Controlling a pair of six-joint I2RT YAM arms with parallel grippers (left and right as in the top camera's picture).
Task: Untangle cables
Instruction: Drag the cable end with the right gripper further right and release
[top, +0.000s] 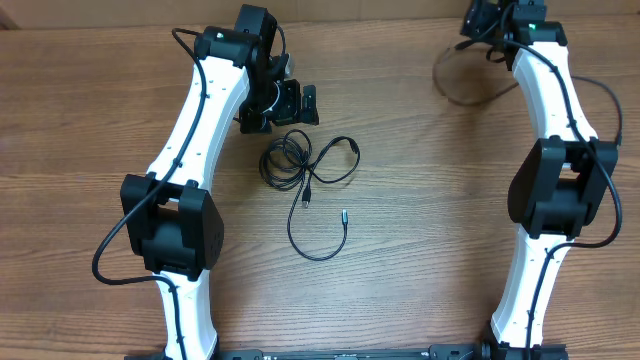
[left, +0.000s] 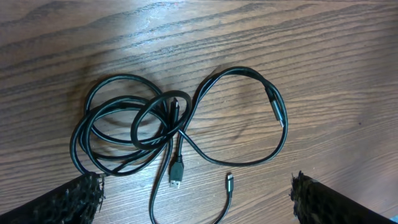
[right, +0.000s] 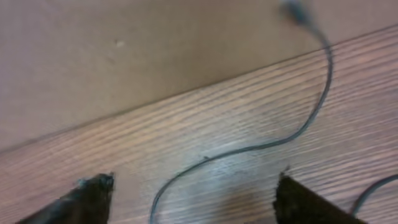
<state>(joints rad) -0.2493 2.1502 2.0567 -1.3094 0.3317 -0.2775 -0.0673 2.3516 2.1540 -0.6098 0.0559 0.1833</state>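
A tangle of black cables (top: 300, 165) lies mid-table, with a coil on its left and two plug ends trailing toward the front. Seen from the left wrist, the coil (left: 134, 127) sits upper left, a USB plug (left: 176, 172) and a small plug (left: 229, 180) lower down. My left gripper (top: 290, 100) (left: 196, 185) hovers behind the tangle, open and empty. Another thin cable (top: 468, 90) loops at the far right. My right gripper (top: 482, 25) (right: 193, 183) stands open over it; the cord (right: 311, 115) lies on the wood between the fingers, not gripped.
The table's far edge (right: 186, 93) runs just beyond the right gripper, with a plain wall behind it. Both white arms (top: 190, 150) (top: 550, 150) reach in from the front edge along the table's sides.
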